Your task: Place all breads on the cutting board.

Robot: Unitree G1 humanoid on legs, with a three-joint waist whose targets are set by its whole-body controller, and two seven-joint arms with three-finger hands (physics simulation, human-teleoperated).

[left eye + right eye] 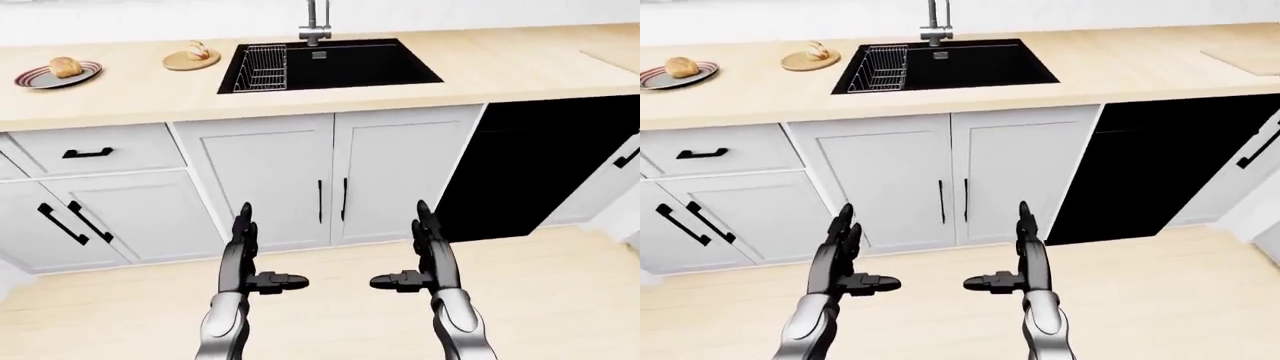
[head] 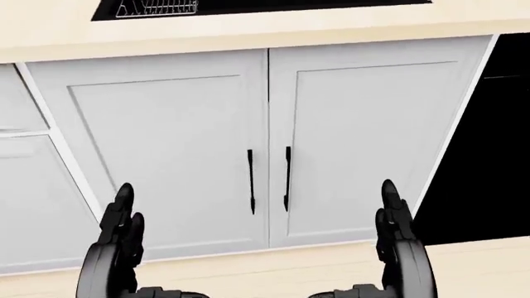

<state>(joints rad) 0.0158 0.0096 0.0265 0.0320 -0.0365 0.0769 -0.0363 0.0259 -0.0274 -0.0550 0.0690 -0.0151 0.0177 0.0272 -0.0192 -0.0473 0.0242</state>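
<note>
1. Left hand [image 1: 243, 259]: raised at 7 o'clock in the left-eye view, fingers [image 1: 245, 225] straight and close together, thumb turned inward; nothing is held.
2. Right hand [image 1: 428, 259]: raised at 5 o'clock, fingers likewise extended and empty.
3. Bread roll [image 1: 66, 66]: found on a striped plate [image 1: 30, 78] at 10 o'clock on the desk [image 1: 500, 67], well apart from both hands.
4. Second bread [image 1: 198, 52]: seen resting on a round wooden board [image 1: 178, 63], at 11 o'clock, just beside the sink [image 1: 340, 66]; its long axis cannot be told.
5. Pale slab [image 1: 1245, 61]: partly shown at 2 o'clock in the right-eye view; judged possibly another cutting board.
6. Governing relation: both breads lie up and leftward of the fingers, so the left hand is judged nearer.
7. Cabinet doors [image 2: 265, 143]: noted between the hands and the desk.
</note>
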